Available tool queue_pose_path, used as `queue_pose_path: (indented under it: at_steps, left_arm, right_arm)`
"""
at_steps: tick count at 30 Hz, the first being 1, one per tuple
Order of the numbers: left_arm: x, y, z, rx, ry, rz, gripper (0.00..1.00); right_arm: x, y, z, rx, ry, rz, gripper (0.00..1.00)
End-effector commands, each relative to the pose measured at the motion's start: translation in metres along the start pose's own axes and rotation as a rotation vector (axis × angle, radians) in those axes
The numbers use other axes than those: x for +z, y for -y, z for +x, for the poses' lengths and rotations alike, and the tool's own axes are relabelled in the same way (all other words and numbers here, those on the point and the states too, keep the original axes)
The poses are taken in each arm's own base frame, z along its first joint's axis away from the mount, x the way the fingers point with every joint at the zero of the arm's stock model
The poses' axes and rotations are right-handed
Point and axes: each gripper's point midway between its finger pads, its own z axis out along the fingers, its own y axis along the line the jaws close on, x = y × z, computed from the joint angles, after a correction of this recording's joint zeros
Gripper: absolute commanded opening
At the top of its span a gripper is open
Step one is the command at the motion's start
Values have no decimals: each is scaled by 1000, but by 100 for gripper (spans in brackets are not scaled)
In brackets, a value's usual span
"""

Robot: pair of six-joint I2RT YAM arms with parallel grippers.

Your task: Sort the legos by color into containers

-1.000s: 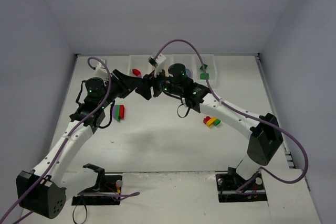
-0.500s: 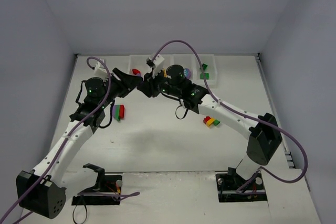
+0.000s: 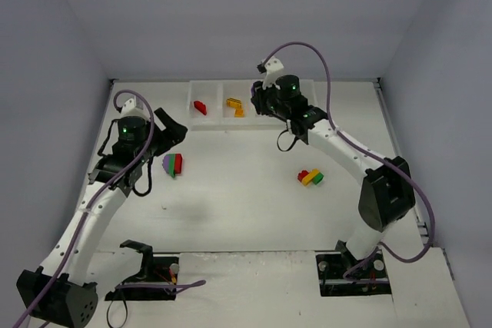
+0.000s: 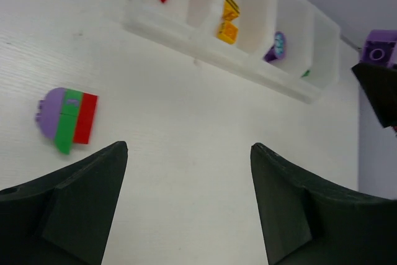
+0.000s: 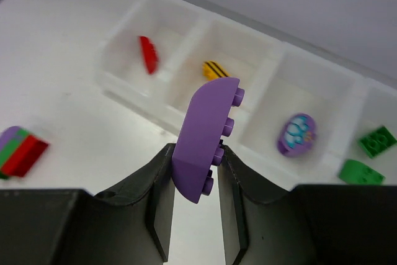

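My right gripper (image 5: 195, 150) is shut on a purple curved lego (image 5: 208, 134), which stands upright between the fingers. It hangs above the front of the containers (image 5: 124, 82), a white row of four bins. The bins hold, from left to right, a red brick (image 5: 147, 54), an orange brick (image 5: 215, 69), a purple oval piece (image 5: 296, 134) and green bricks (image 5: 377, 141). My left gripper (image 4: 189, 147) is open and empty over bare table, in front of the containers (image 4: 186, 38). A purple, green and red clump (image 4: 65, 119) lies to its left.
A red, yellow and green clump (image 3: 310, 177) lies on the table under the right arm. The purple, green and red clump (image 3: 173, 164) sits beside the left arm's wrist. Grey walls close in the table on three sides.
The two grippers were together in front of the bins. The left one has opened and drawn back to the left. The right one has shut on the purple lego and carried it right, to the bins.
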Motion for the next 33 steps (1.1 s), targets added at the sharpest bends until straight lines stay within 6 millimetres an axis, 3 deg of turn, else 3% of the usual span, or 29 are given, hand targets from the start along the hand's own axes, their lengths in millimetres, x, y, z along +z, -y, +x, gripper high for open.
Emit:
queue_pose_path:
  at_steps: [1, 4, 5, 6, 9, 10, 12, 17, 21, 23, 30, 31, 33]
  left_arm:
    - [-11, -25, -12, 138, -14, -118, 73]
    - [-8, -45, -2, 171, -87, -174, 73]
    - [-8, -47, 1, 178, -108, -178, 73]
    - [-6, -54, 6, 183, -140, -203, 73]
    - [-2, -64, 14, 216, -185, -221, 73]
    - [-1, -65, 15, 221, -198, -222, 73]
    - [5, -71, 21, 220, -226, -232, 73]
    - [15, -83, 29, 210, -258, -261, 73]
    - [20, -90, 31, 213, -269, -282, 73]
    - [24, -93, 34, 213, -284, -287, 73]
    - [33, -103, 38, 227, -305, -322, 73]
    - [34, -104, 37, 228, -307, -327, 73]
    - [37, -108, 37, 242, -320, -335, 73]
  right_arm:
    - [16, 54, 5, -17, -20, 129, 0]
    - [34, 83, 24, 20, -72, 153, 2]
    - [38, 88, 21, 22, -69, 155, 2]
    - [48, 92, 36, 27, -101, 158, 3]
    - [66, 106, 48, 43, -123, 165, 9]
    - [74, 111, 60, 53, -146, 169, 12]
    - [82, 115, 56, 56, -135, 163, 15]
    - [100, 121, 56, 53, -131, 159, 33]
    - [102, 122, 53, 39, -129, 159, 52]
    - [100, 120, 50, 31, -128, 151, 55]
    - [77, 97, 42, 14, -122, 91, 58]
    - [68, 91, 33, 8, -106, 81, 58]
    - [59, 79, 45, -7, -131, 53, 58]
